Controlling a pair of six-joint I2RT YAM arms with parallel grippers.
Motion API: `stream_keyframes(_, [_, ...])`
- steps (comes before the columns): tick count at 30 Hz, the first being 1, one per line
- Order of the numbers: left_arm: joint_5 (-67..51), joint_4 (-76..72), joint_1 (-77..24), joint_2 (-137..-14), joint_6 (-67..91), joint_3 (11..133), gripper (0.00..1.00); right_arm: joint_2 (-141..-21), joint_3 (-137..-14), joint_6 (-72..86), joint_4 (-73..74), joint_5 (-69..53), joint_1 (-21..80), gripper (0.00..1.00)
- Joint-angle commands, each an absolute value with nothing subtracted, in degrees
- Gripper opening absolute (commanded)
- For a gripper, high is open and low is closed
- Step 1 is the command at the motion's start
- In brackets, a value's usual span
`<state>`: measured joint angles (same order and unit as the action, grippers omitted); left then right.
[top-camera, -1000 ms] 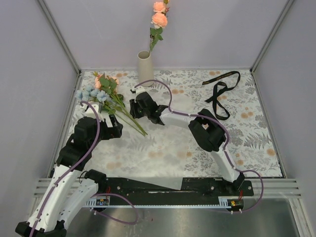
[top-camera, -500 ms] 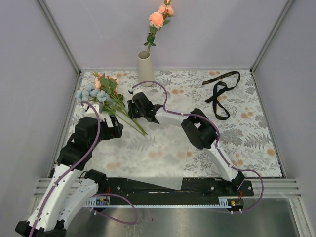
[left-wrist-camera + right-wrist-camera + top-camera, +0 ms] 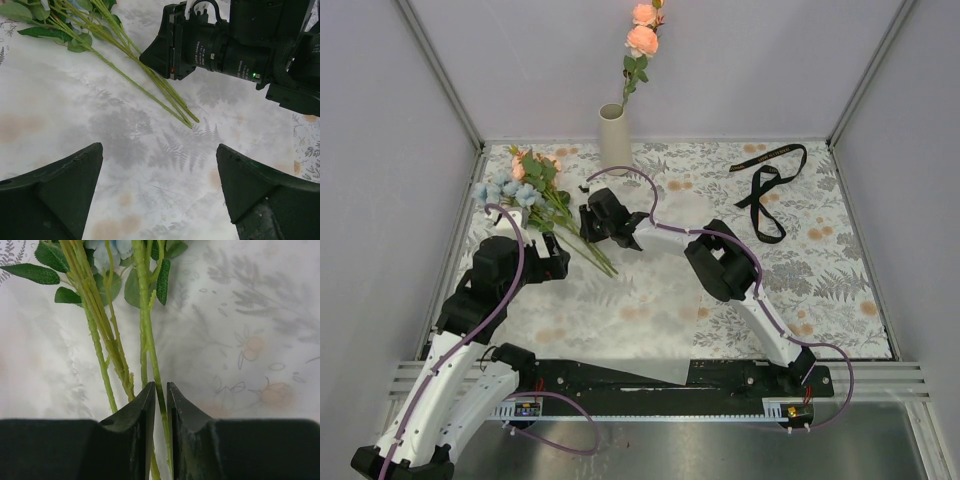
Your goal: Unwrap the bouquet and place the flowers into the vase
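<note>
Floral tablecloth (image 3: 260,315), one flower stem (image 3: 148,340) inside closing right gripper (image 3: 160,395)

Left arm (image 3: 455,345): white link shells, black joint housings; purple cable (image 3: 517,262) run alongside; right arm (image 3: 725,262): same build, purple cable looped over; green indicator lit on wrist housing (image 3: 225,47); base plate (image 3: 620,376) black, small screws noted; fingers (image 3: 50,200) matte black, wedge-shaped.
</note>
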<state>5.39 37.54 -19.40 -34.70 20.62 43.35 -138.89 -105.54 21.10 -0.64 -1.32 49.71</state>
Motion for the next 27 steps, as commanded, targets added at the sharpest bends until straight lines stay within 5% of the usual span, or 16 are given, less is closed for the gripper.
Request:
stream_keyframes(1, [6.4, 35.2, -19.5, -34.9, 20.9, 43.2, 0.99, -137.0, -105.3, 20.7, -4.7, -4.1, 49.4, 0.19])
stream_keyframes(5, [6.5, 35.2, -19.5, -34.8, 21.0, 43.2, 0.99, -135.6, -103.8, 19.7, -6.8, -3.5, 49.4, 0.00])
stream_keyframes(27, [7.9, 35.4, -19.5, -36.2, 24.0, 43.7, 0.99, -122.5, -93.5, 19.4, -19.8, -1.8, 49.5, 0.00])
